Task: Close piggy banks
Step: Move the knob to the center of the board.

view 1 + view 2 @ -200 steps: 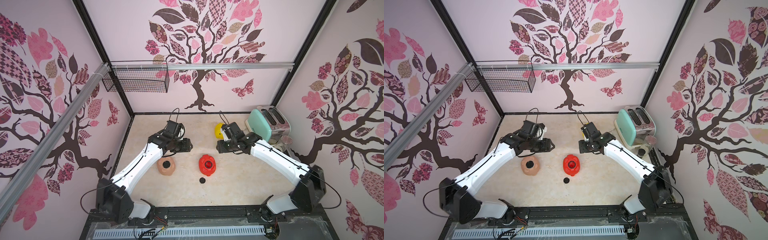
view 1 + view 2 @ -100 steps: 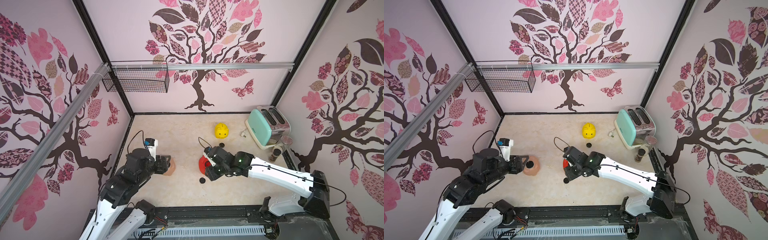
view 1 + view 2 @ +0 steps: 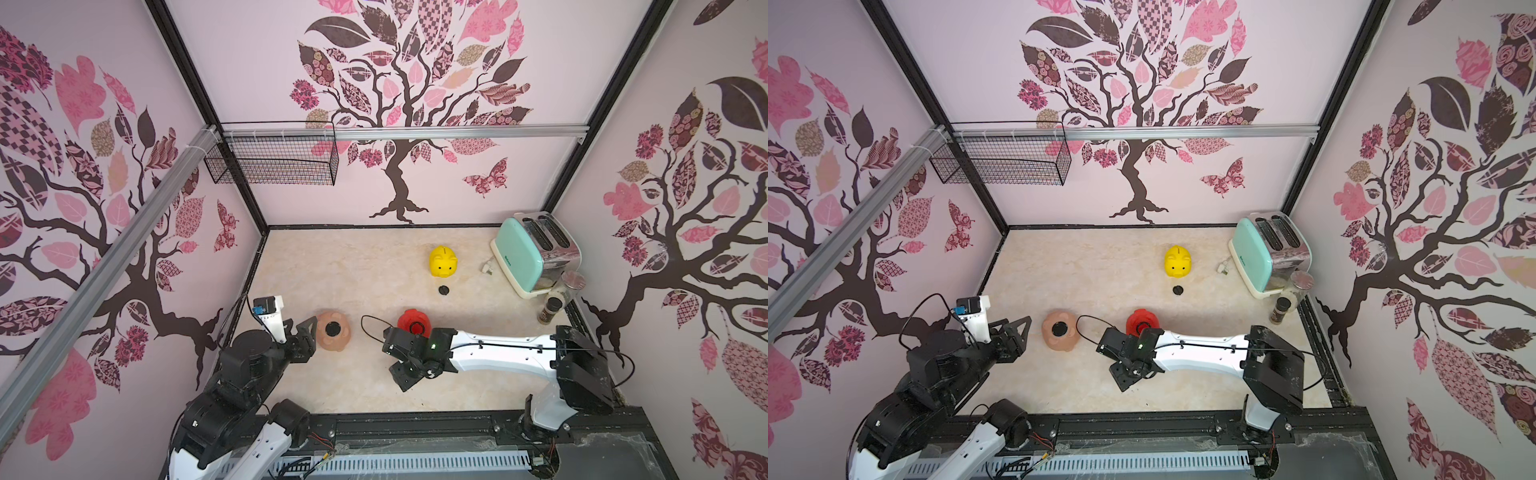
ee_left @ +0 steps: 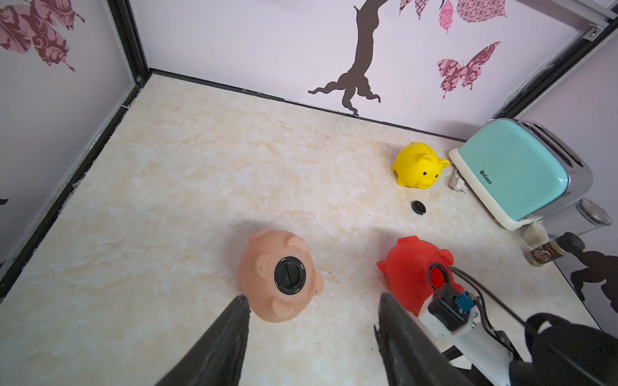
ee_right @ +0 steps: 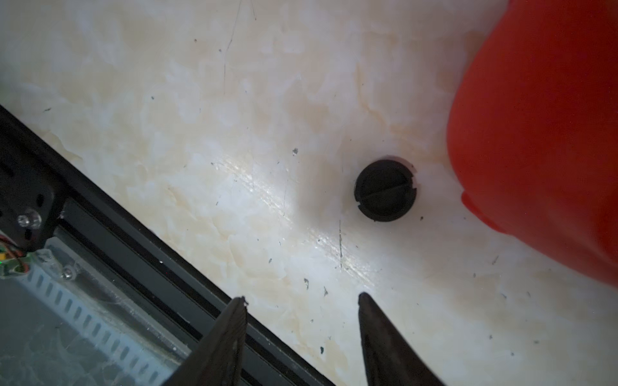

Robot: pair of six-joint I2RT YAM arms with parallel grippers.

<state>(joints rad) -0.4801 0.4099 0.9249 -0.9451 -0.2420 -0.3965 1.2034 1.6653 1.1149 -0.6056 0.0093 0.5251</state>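
Lying belly-up on the beige marbled table [image 3: 353, 270], the peach-pink glossy plastic pig-shaped bank [image 4: 281, 275] is seen farthest from the mint-green toaster [image 3: 523, 257]. Its round belly hole is filled by a black round plug [image 4: 289, 275]. The red plastic pig bank [image 3: 411, 320] is placed nearer the toaster, and its belly hole is shown uncovered in the left wrist view. A second small black round plug [image 5: 385, 190] is laid flat on the table just beside the red bank, apart from it. The yellow plastic pig bank [image 3: 443, 262] is stood upright just beside the toaster, and a third black plug [image 3: 444, 289] is found near it. The left claw [image 4: 313, 298] is partly open with nothing gripped; it is held high above the table, off to the side of the peach-pink bank, not touching it. The right claw [image 5: 301, 298] is likewise parted and empty, poised near the second plug.
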